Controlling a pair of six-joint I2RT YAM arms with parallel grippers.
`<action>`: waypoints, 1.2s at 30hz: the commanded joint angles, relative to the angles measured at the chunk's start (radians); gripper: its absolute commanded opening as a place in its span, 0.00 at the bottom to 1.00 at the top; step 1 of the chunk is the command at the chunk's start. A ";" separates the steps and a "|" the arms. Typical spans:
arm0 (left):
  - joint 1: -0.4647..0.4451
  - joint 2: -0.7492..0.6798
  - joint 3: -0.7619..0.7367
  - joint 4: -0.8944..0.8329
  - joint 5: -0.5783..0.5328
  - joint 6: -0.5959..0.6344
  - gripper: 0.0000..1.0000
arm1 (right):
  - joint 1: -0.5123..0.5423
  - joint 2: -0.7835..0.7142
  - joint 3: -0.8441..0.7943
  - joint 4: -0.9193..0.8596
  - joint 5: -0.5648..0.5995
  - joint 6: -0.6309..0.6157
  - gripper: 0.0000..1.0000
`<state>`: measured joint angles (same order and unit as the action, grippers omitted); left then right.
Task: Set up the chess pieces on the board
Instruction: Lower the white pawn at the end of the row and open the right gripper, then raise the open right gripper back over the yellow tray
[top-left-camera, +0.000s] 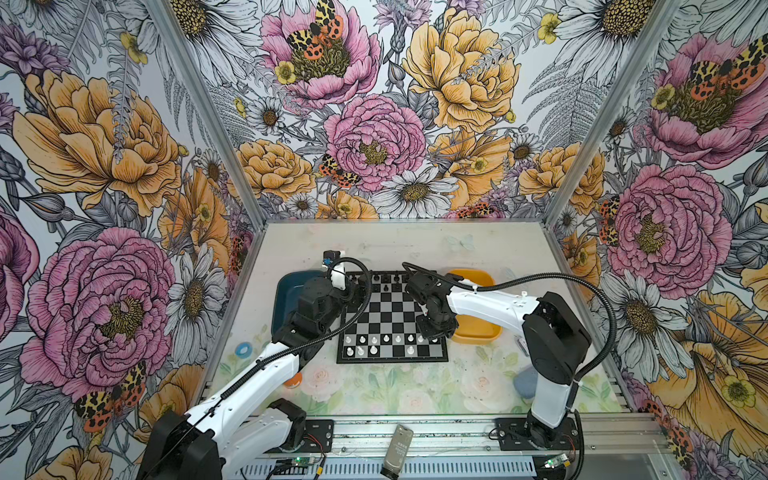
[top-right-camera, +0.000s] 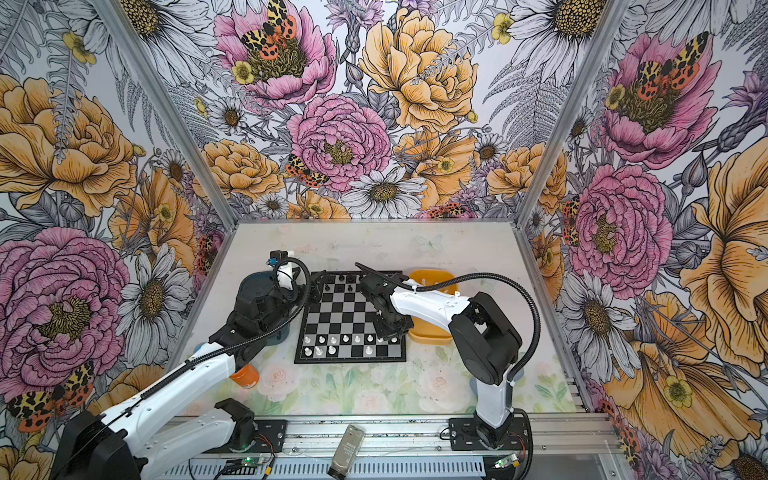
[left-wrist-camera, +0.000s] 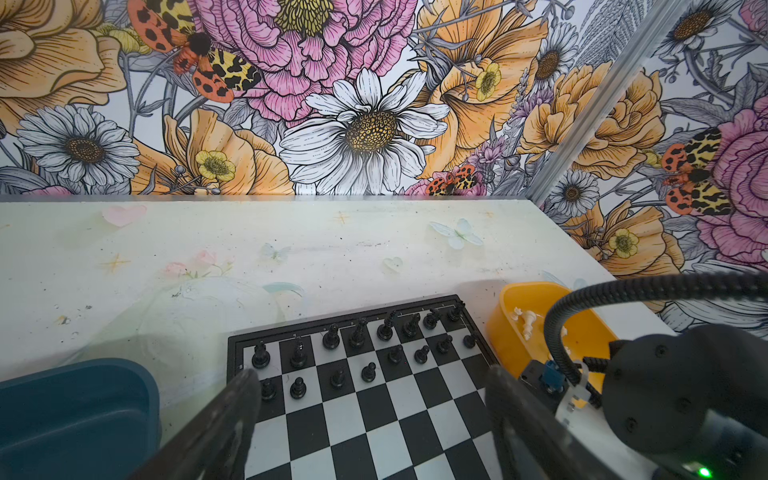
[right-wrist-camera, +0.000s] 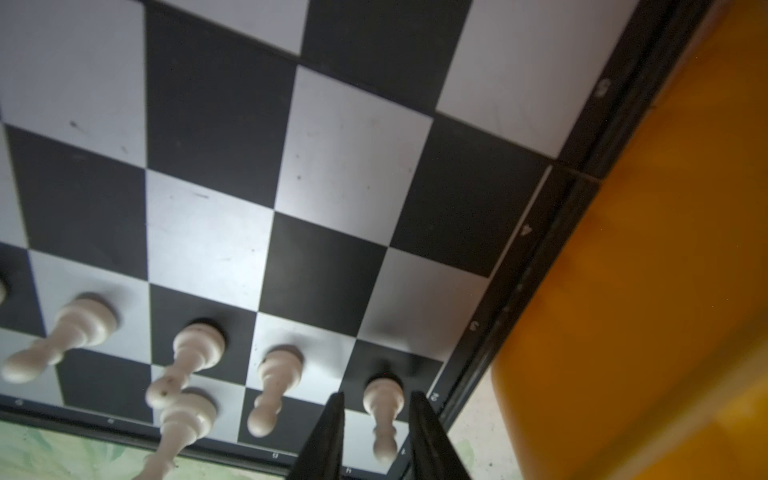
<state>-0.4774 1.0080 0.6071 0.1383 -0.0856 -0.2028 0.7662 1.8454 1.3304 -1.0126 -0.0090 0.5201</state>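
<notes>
Floral-walled booth, pastel table mat. Board (top-left-camera: 390, 320) mid-table. Right gripper (right-wrist-camera: 378, 397) at board's near right corner, jaws narrowly parted around standing white pawn (right-wrist-camera: 384, 415): release step, apparently. Left gripper (left-wrist-camera: 372, 374) wide, empty, above board's far left corner. Next: lift straight up without clipping pawn, fetch white pieces (left-wrist-camera: 525, 322) from yellow tray (left-wrist-camera: 505, 332).

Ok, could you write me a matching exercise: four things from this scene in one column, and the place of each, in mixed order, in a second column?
Things:
1 yellow tray
2 blue tray
3 black pieces
4 white pawns

Places:
A far side of the board
B left of the board
C right of the board
D near side of the board

Pairs: 1-C, 2-B, 3-A, 4-D
</notes>
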 joint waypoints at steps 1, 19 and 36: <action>-0.004 0.002 -0.007 0.020 0.015 0.003 0.86 | -0.010 -0.058 0.039 -0.013 0.007 0.009 0.31; -0.003 -0.003 -0.007 0.017 0.014 0.006 0.86 | -0.235 -0.195 0.191 -0.138 0.235 -0.071 0.42; 0.022 0.023 0.014 0.018 0.033 0.002 0.86 | -0.438 -0.064 0.115 0.214 0.123 0.098 0.34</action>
<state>-0.4683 1.0260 0.6071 0.1383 -0.0780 -0.2028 0.3325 1.7432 1.4296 -0.8715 0.1459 0.5652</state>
